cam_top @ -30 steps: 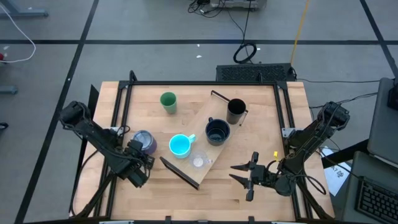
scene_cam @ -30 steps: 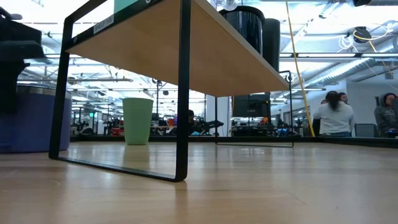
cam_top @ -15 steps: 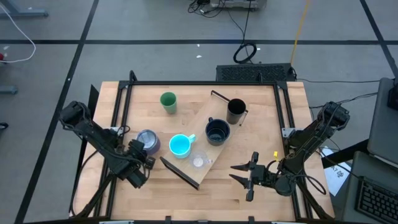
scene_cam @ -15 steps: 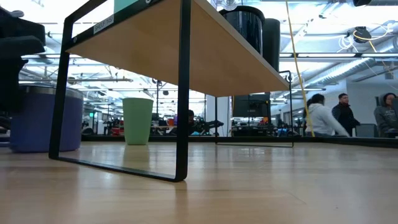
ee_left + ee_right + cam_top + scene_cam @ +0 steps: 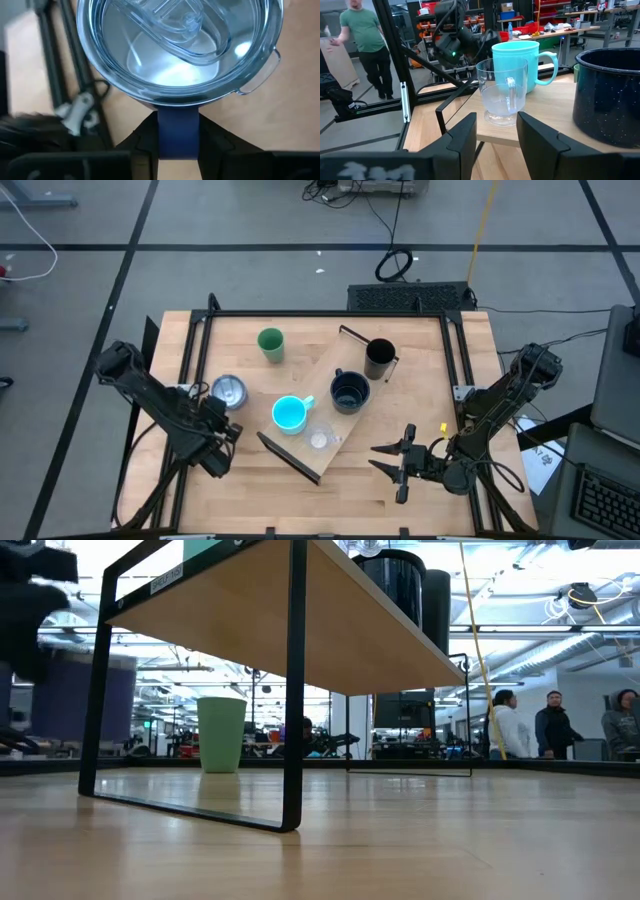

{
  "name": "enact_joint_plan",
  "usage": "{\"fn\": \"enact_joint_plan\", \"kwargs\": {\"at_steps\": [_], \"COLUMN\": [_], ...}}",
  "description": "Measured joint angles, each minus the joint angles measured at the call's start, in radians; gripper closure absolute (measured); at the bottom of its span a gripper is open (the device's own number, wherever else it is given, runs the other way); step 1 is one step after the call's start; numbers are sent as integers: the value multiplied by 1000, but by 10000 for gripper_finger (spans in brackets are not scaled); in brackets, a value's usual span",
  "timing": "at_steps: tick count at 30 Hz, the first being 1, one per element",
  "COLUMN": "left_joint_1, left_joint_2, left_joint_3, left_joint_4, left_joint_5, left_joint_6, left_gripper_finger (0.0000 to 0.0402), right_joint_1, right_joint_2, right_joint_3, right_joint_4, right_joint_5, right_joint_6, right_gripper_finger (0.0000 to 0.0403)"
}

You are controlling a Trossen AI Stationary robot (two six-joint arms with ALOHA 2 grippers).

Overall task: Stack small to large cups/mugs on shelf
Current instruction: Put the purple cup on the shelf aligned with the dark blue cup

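We see the left tool point(image 5: 215, 423) gripping the blue-purple mug point(image 5: 229, 391) clear of the worktop point(image 5: 430, 360) left of the shelf point(image 5: 330, 415), while the right tool point(image 5: 385, 461) waits open near the front edge.

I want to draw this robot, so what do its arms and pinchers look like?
Draw two thin, dark, nearly black arms, each made of jointed links with black cables running alongside. The left end effector is a blocky dark lump. The right end effector has two pointed black fingers like a beak. Add a tiny yellow mark on the right arm. I cannot make out any writing.
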Motion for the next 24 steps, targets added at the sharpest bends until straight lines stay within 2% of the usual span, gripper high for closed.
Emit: {"fn": "enact_joint_plan", "kwargs": {"at_steps": [2,12,18,24], "left_joint_1": [4,62,127,214], "left_joint_2": [-22,-174,-262,-340], "left_joint_3": [23,68,89,133], "left_joint_4": [-41,-38,-42,-42], "left_joint_5": [-28,-260,-386,-459], "left_joint_6": [9,190,326,500], "left_gripper_finger": [311,311,311,311], "right_joint_1": [0,0,0,0], "right_joint_2": [0,0,0,0], "right_joint_3": [0,0,0,0], "right_joint_4": [0,0,0,0], "right_joint_5": [0,0,0,0], "right_joint_6": [0,0,0,0], "right_gripper_finger": [273,273,273,273]}}
